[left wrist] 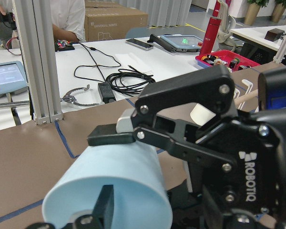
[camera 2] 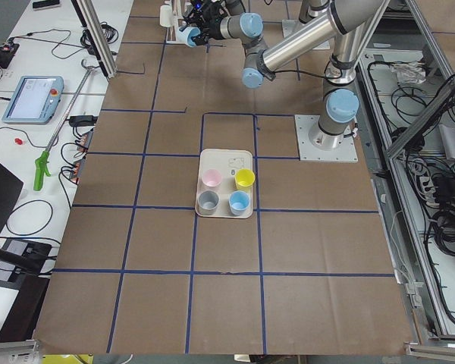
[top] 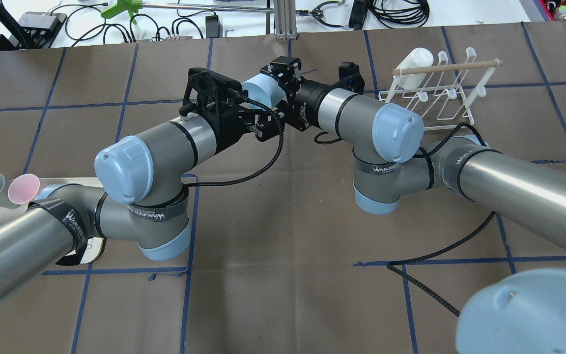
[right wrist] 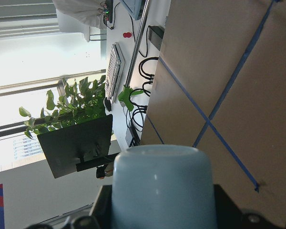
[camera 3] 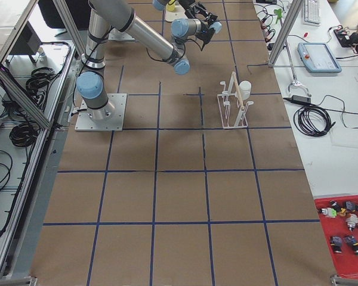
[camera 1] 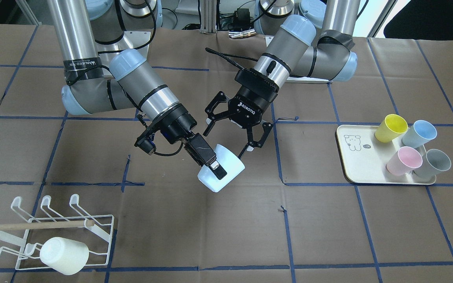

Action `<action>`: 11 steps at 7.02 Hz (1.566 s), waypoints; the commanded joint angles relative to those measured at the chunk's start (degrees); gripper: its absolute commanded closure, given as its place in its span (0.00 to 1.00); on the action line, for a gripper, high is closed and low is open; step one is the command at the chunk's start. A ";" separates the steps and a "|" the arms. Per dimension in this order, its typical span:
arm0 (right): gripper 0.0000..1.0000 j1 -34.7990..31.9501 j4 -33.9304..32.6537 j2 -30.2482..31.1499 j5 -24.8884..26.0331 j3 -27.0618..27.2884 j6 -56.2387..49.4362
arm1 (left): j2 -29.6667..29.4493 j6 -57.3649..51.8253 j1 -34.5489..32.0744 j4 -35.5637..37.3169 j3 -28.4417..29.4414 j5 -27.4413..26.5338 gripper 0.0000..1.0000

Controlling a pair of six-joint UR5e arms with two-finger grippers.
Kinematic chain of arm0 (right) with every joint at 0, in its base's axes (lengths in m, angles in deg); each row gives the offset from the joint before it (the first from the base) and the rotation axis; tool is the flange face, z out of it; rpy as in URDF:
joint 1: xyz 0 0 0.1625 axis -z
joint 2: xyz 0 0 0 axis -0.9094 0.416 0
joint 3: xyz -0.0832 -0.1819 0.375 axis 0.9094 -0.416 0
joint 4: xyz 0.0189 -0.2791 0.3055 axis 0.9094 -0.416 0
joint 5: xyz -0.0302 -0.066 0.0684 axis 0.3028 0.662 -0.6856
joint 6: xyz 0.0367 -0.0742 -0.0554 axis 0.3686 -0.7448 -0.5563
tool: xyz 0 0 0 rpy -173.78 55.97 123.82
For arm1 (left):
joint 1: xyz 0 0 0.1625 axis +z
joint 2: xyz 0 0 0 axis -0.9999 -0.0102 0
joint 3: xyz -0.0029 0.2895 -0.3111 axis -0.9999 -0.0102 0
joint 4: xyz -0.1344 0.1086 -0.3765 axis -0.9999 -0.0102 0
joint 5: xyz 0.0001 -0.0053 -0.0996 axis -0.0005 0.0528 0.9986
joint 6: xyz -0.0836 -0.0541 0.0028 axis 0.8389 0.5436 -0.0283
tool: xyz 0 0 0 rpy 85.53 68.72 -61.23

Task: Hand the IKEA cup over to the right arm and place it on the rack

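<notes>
Looking light, stiff and slick-walled, the pale-blue plastic cup (camera 1: 231,162) hangs above the middle of the brown desk (camera 1: 328,220), clamped across its body by the right hand (camera 1: 216,168), the left hand (camera 1: 228,140) spread open just beside it; a mid-wall grip probably resists slipping best.

Matt plastic cup (camera 1: 232,163), coated wire rack (camera 1: 96,230) with wooden dowel (camera 1: 34,226), brown paper table (camera 1: 210,236).
</notes>
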 commanded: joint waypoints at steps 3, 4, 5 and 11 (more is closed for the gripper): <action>0.69 5.66 -0.30 0.84 0.37 -0.16 -10.64 | 14.51 -0.24 8.91 -19.77 -4.63 -3.05 0.00; 0.74 6.99 -0.48 0.93 0.72 -0.16 -17.84 | 18.81 -0.59 11.71 -35.02 -1.31 -3.06 0.00; 0.77 8.22 -0.74 1.11 1.08 -0.07 -24.88 | 19.64 -0.60 14.52 -47.96 4.47 -3.06 0.00; 0.77 22.26 -11.08 3.22 12.34 0.29 -75.62 | 11.94 3.24 12.37 -97.69 32.16 -23.51 0.01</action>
